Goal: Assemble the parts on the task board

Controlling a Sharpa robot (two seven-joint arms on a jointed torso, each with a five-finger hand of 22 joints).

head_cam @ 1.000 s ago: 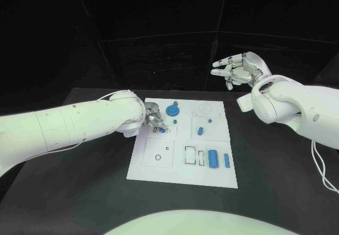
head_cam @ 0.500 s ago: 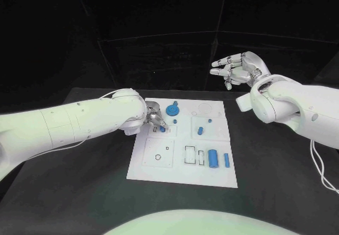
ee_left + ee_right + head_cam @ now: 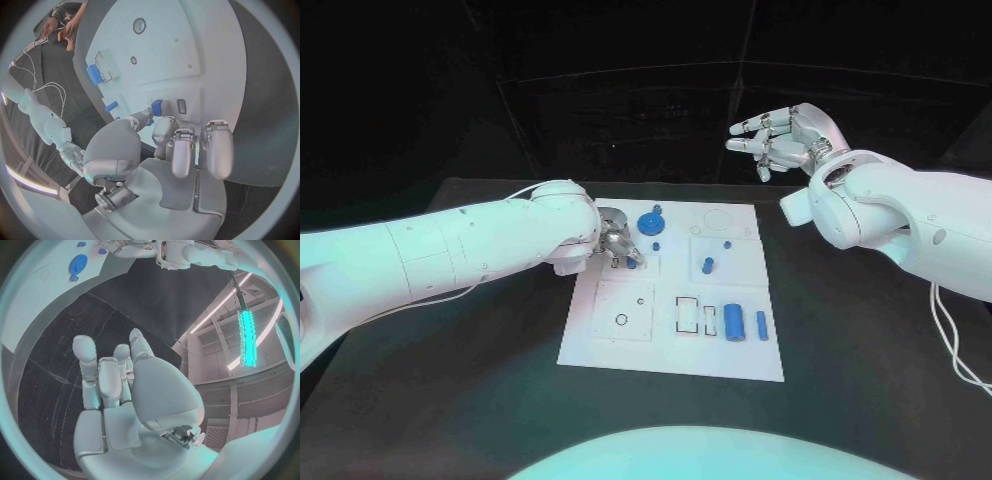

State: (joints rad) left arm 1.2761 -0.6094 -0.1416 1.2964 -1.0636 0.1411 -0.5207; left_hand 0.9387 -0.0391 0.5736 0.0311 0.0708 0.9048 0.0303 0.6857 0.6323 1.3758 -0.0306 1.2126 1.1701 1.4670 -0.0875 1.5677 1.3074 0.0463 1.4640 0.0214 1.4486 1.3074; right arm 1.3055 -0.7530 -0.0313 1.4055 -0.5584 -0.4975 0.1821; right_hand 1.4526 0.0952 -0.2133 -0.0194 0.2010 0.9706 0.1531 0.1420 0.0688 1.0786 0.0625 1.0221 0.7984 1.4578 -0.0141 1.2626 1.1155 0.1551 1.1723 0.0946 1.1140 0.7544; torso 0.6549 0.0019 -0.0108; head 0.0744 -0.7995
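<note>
**Left hand pinches a part at the board's far-left corner**

The left hand [image 3: 617,243] pinches a small blue part [image 3: 630,262], fingertips above the board [image 3: 672,355]. The right hand [image 3: 788,140] is raised beyond the board's far-right corner, fingers spread, holding nothing. Other parts lie near the board's middle.

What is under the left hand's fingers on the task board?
The left hand holds a small blue part at its fingertips, over the task board beside a small dark slot. The fingers cover the part's underside, so whether it is seated is hidden.
</note>
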